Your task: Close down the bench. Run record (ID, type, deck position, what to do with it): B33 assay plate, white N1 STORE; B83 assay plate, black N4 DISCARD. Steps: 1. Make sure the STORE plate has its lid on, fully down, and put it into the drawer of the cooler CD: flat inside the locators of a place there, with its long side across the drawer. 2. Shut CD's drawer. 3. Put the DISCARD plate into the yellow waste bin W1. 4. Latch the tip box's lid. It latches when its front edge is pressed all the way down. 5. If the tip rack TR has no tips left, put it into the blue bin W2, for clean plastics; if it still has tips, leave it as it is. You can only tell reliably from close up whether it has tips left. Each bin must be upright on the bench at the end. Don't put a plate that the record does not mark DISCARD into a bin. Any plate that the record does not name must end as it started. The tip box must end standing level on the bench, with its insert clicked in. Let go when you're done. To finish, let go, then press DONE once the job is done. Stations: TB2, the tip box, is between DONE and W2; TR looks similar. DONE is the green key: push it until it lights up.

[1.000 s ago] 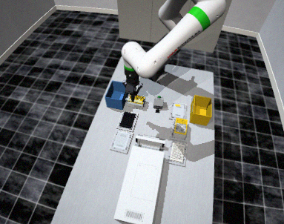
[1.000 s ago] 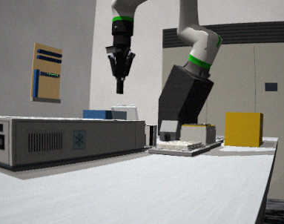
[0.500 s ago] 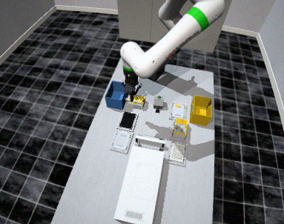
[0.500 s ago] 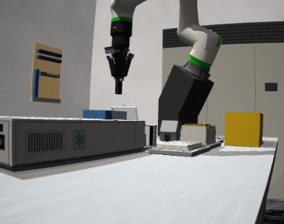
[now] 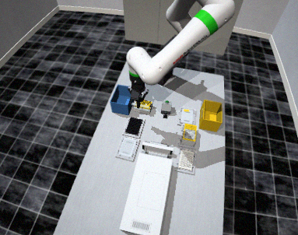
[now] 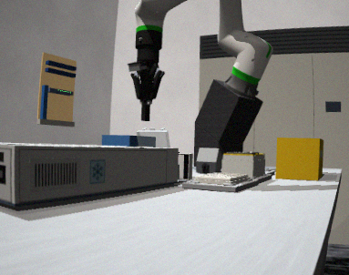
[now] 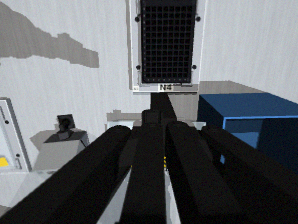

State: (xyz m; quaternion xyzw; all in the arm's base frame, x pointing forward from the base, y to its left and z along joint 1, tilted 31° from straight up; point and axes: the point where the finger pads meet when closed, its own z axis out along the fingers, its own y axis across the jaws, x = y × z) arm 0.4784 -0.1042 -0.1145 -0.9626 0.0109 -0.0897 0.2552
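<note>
My jaws are pressed together, holding nothing, just above the tip box [image 5: 143,106] by the blue bin [image 5: 120,100]. If I push off-center, the box could tip over.

Bench [image 5: 101,202] with cooler [image 5: 148,194], bins [image 5: 120,102].

We see the pincer [image 5: 140,102], shut and empty, above the tip box [image 5: 145,106], beside the blue bin [image 5: 119,102]. Black plate [image 5: 134,126] just below; yellow bin [image 5: 211,115] at the bench's [image 5: 97,194] far side.
</note>
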